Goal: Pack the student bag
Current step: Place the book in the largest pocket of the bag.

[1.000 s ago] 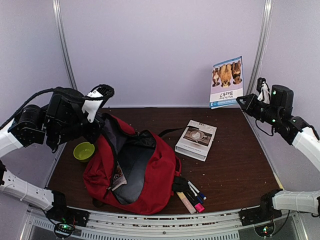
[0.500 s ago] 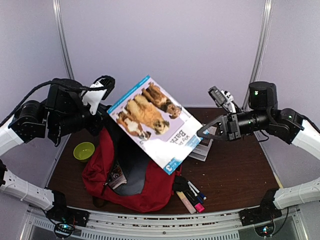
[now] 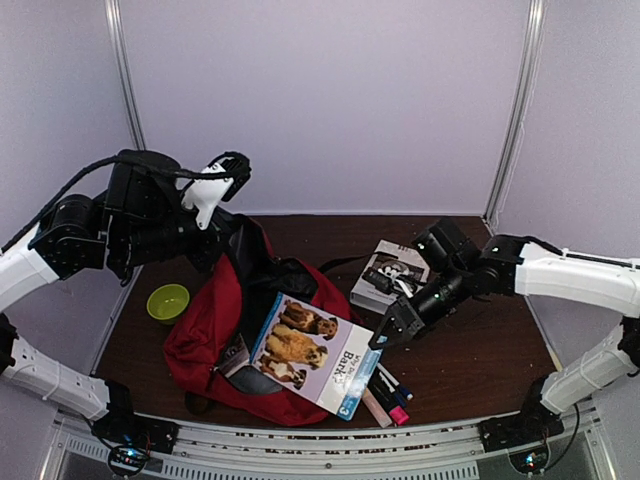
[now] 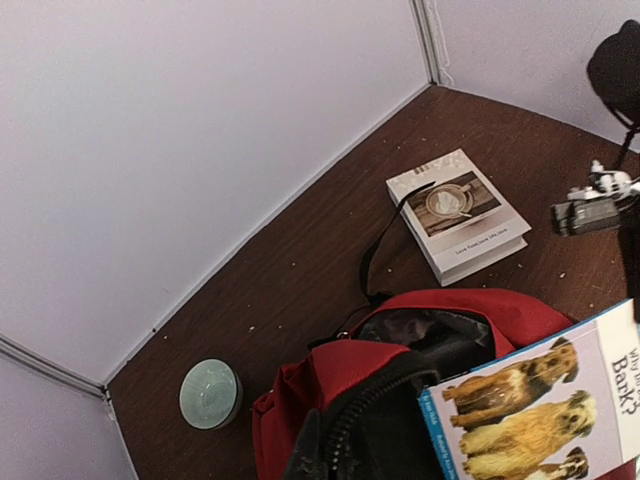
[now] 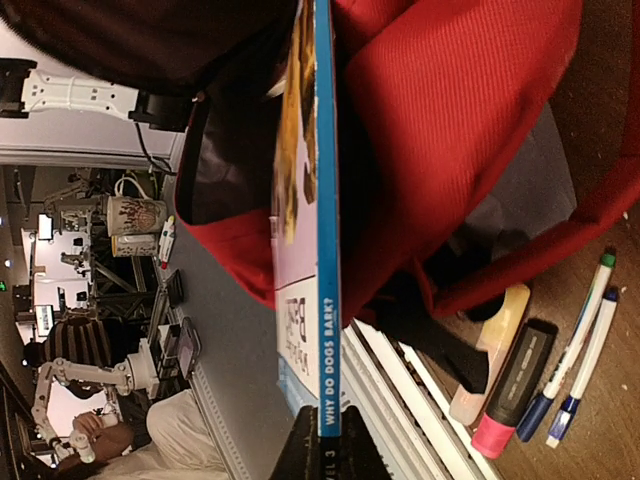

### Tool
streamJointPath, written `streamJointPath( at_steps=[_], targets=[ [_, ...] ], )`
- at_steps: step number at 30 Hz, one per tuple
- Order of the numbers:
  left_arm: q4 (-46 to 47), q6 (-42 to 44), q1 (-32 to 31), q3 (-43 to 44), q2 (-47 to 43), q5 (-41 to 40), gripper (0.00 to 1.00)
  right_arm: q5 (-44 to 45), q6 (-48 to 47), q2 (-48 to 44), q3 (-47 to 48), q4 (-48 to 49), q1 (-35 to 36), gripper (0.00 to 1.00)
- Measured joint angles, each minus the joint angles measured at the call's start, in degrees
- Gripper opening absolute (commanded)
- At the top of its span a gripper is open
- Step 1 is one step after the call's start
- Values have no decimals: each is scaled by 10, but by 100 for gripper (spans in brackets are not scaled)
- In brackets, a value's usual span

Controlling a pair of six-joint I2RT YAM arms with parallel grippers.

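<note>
**Dog book reaches the bag**

The right pincer [image 3: 386, 334], pinching the dog book [image 3: 305, 352] by its spine, has swung it down from far right onto the open student bag [image 3: 205, 325], near-left on the desk [image 3: 480, 330]. Behind, the left pincer [image 3: 222, 232] pinches the bag's rim up. Sliding the book in looks next.

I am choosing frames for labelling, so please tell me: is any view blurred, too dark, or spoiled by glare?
Top external: evenly lit and sharp, the dog book readable, no glare. Left wrist: sharp on the coffee book, but the student bag is dark inside. Right wrist: the book's spine text is crisp, the bag's inside nearly black.
</note>
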Motion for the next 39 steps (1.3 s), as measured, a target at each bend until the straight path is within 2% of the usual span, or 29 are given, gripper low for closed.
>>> streamJointPath(
  at_steps=[4, 10, 15, 21, 25, 31, 35, 39],
  targets=[
    [14, 2, 0, 0, 0, 39, 0, 2, 29, 90, 73, 30, 16, 0],
    [26, 2, 0, 0, 7, 75, 0, 1, 109, 200, 169, 140, 38, 2],
    [43, 2, 0, 0, 8, 86, 0, 30, 152, 261, 214, 179, 37, 38],
    [43, -1, 1, -5, -4, 80, 0, 123, 137, 267, 237, 174, 25, 52],
    [43, -2, 2, -11, -15, 65, 0, 197, 89, 236, 238, 129, 20, 53],
    [43, -2, 3, -11, -15, 49, 0, 256, 43, 109, 212, 103, 7, 56],
    [43, -2, 3, -11, -15, 46, 0, 254, 46, 70, 157, 118, 3, 39],
    [44, -2, 3, -11, -11, 46, 0, 233, 83, 87, 90, 147, 17, 40]
  ],
)
